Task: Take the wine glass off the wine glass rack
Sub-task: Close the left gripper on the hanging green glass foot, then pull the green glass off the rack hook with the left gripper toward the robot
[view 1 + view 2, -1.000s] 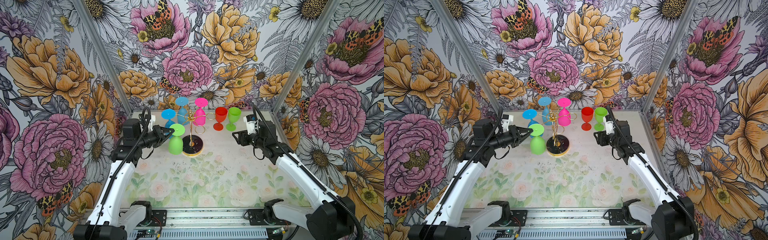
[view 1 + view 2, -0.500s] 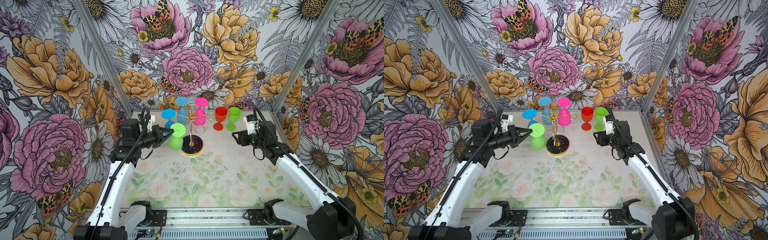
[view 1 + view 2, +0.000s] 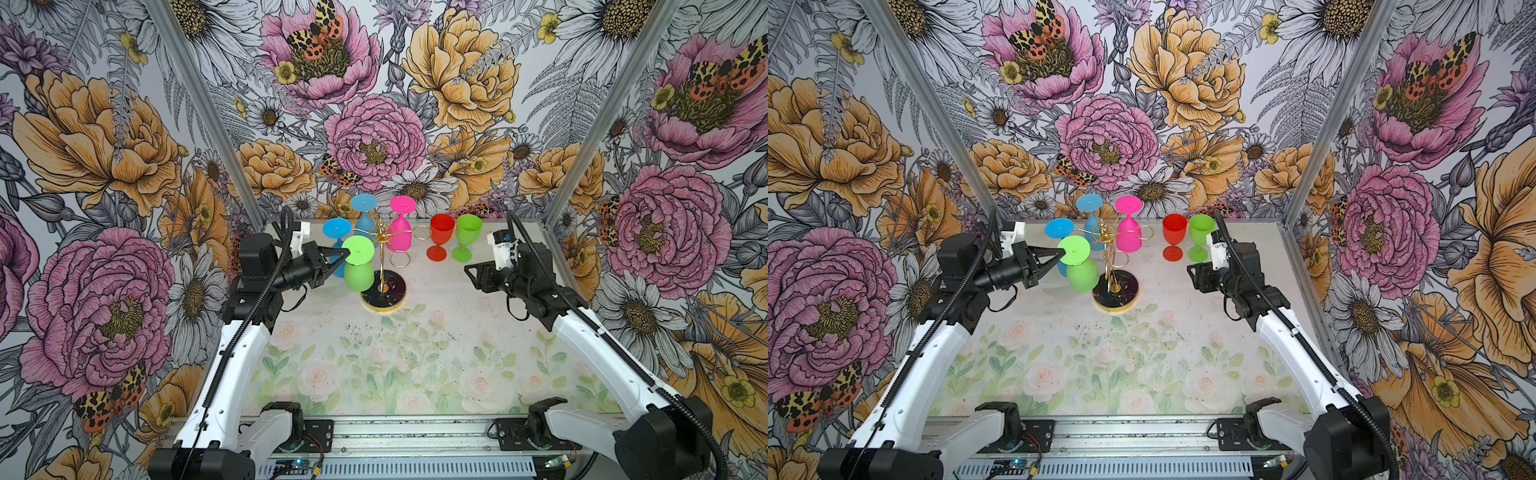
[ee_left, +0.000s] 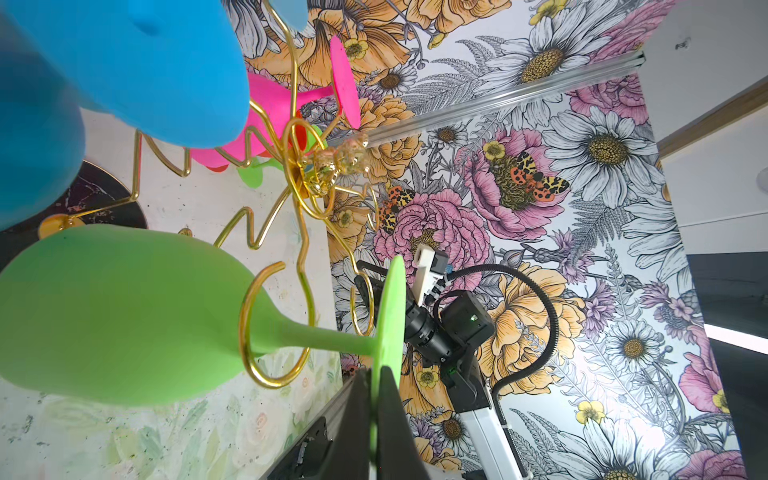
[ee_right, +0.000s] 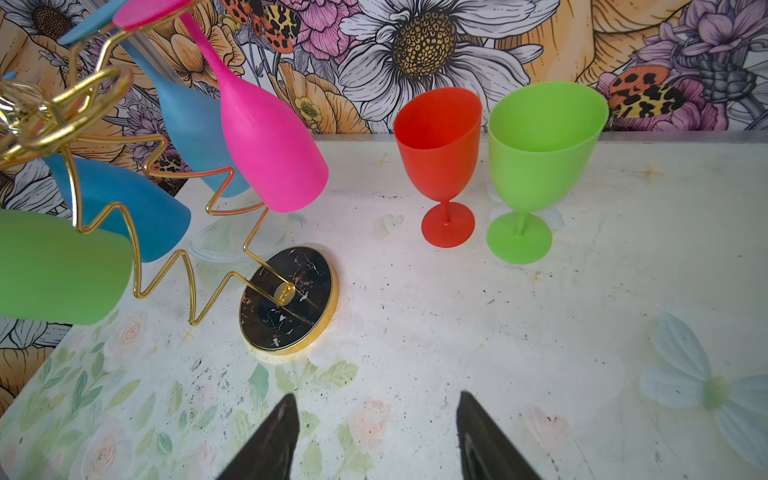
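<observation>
A green wine glass (image 3: 359, 274) (image 3: 1082, 274) hangs upside down on the near left arm of the wine glass rack (image 3: 384, 286) (image 3: 1116, 291). In the left wrist view the rack's gold loop still circles the stem of the green glass (image 4: 124, 316). My left gripper (image 3: 345, 252) (image 3: 1061, 252) (image 4: 376, 374) is shut on the rim of that glass's round foot. My right gripper (image 3: 467, 270) (image 3: 1190, 270) (image 5: 376, 409) hovers open to the right of the rack, with nothing between its fingers.
Two blue glasses (image 3: 337, 228) (image 3: 363, 208) and a pink glass (image 3: 401, 232) also hang on the rack. A red glass (image 3: 441, 241) and a second green glass (image 3: 467, 237) stand upright at the back right. The rack's black base (image 5: 286, 299) sits mid-table.
My left gripper's jaws have closed onto the green glass's foot, and the glass has risen slightly. The right arm has not moved.
</observation>
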Robot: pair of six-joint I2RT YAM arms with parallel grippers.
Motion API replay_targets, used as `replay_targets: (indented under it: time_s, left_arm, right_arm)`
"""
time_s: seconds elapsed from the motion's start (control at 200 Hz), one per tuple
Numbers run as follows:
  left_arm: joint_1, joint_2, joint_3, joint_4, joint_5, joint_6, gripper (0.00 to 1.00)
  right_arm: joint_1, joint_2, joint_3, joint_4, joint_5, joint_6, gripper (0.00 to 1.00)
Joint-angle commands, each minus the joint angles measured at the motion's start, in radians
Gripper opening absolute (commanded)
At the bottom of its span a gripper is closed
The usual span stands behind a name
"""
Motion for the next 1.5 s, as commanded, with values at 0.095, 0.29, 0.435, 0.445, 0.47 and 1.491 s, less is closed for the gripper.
replay_targets:
  time_s: [0.095, 0.29, 0.435, 0.445, 0.47, 1.491]
  left_arm:
    - [0.01, 0.038, 0.047, -0.003, 0.038, 0.014, 0.0]
    - [0.009, 0.077, 0.076, -0.008, 0.043, 0.016, 0.0]
    - [0.009, 0.103, 0.094, -0.008, 0.044, 0.018, 0.0]
    - [0.009, 0.105, 0.095, -0.008, 0.043, 0.017, 0.0]
    - [0.009, 0.11, 0.097, -0.008, 0.043, 0.017, 0.0]
    - [0.064, 0.111, 0.082, -0.011, -0.008, -0.012, 0.0]
  right_arm:
    - [0.005, -0.03, -0.009, 0.029, 0.014, 0.012, 0.61]
    - [0.005, -0.024, -0.004, 0.031, 0.017, 0.009, 0.61]
    - [0.005, -0.024, -0.001, 0.033, 0.018, 0.011, 0.61]
    - [0.004, -0.024, -0.001, 0.033, 0.018, 0.01, 0.61]
    - [0.005, -0.025, -0.001, 0.033, 0.019, 0.01, 0.61]
    - [0.006, -0.024, -0.017, 0.044, 0.02, 0.022, 0.61]
